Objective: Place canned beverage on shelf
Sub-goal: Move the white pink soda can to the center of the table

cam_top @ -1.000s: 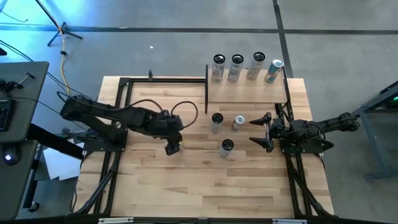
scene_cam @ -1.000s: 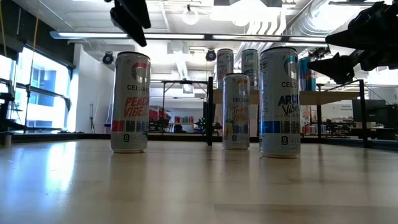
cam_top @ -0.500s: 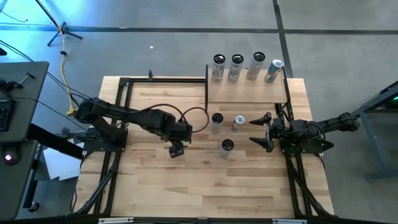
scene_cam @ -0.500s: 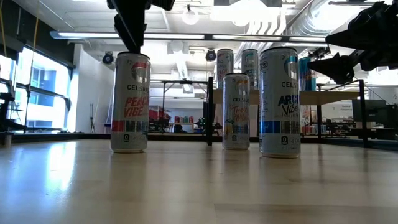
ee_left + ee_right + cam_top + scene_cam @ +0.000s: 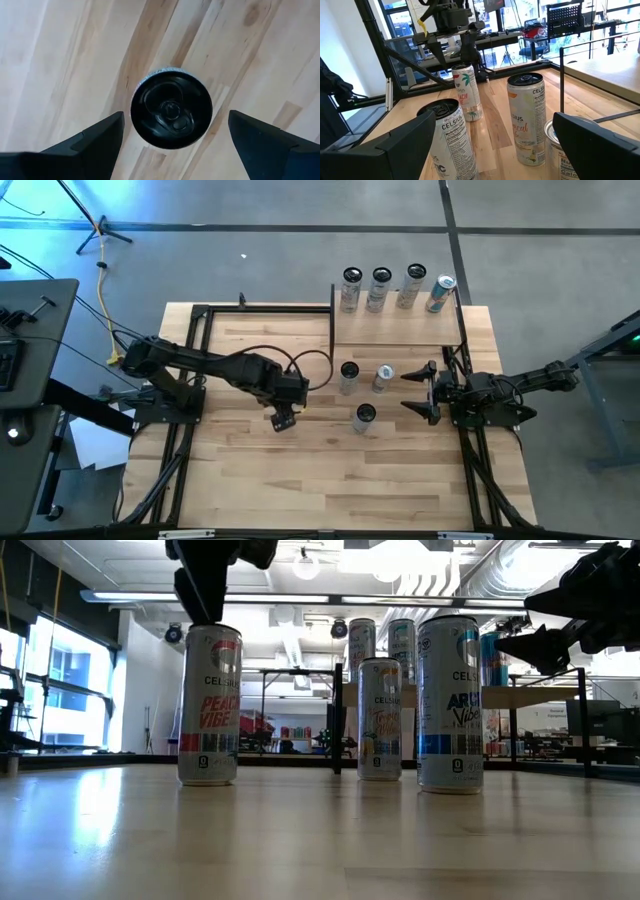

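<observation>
A Peach Vibe can [image 5: 210, 705] stands upright on the wooden tabletop, left of centre; its dark top [image 5: 171, 110] shows in the left wrist view. My left gripper [image 5: 283, 420] hangs open just above it, pointing down, one finger [image 5: 97, 140] to each side of the can's top, and hides the can in the high view. The shelf [image 5: 400, 330] at the far right carries several cans [image 5: 380, 288]. My right gripper [image 5: 420, 391] waits open and level near the table's right edge.
Three more cans stand upright between the two grippers [image 5: 348, 376], [image 5: 383, 378], [image 5: 364, 417], close below the shelf's near edge. Black frame rails [image 5: 190, 380] run along the table's left and right sides. Bare wood lies toward the near edge.
My left gripper has moved a little toward the table's right edge and down. It has tipped from a slant to pointing almost straight down over the Peach Vibe can. Its fingers have stayed open. No can has moved.
</observation>
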### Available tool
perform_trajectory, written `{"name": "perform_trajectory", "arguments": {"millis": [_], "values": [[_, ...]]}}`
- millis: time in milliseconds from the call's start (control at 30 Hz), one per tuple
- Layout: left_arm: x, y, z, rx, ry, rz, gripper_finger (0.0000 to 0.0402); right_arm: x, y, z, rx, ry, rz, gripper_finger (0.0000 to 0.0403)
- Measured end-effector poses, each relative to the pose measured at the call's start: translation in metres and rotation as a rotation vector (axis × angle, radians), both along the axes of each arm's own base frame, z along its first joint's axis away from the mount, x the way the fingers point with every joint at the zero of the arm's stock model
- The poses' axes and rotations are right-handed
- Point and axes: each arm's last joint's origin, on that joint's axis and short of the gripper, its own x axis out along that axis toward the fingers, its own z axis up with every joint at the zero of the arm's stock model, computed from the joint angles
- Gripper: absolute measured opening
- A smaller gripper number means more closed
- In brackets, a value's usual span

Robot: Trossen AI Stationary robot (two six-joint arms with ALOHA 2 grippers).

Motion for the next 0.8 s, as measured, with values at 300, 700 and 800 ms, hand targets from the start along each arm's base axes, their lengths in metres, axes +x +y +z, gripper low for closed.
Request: {"name": "perform_trajectory", "arguments": {"millis": [300,700,800], "values": [[0.01,-0.002,-0.015,0.002,0.04,0.013,0.0328,0.0,0.0,0.0,0.0,0.0,-0.001,0.0389],[0.014,0.0,-0.022,0.075,0.046,0.053,0.03,0.0,0.0,0.0,0.0,0.0,-0.002,0.0389],[0.015,0.001,-0.022,0.043,0.049,0.065,0.0266,0.0,0.0,0.0,0.0,0.0,-0.002,0.0389]]}}
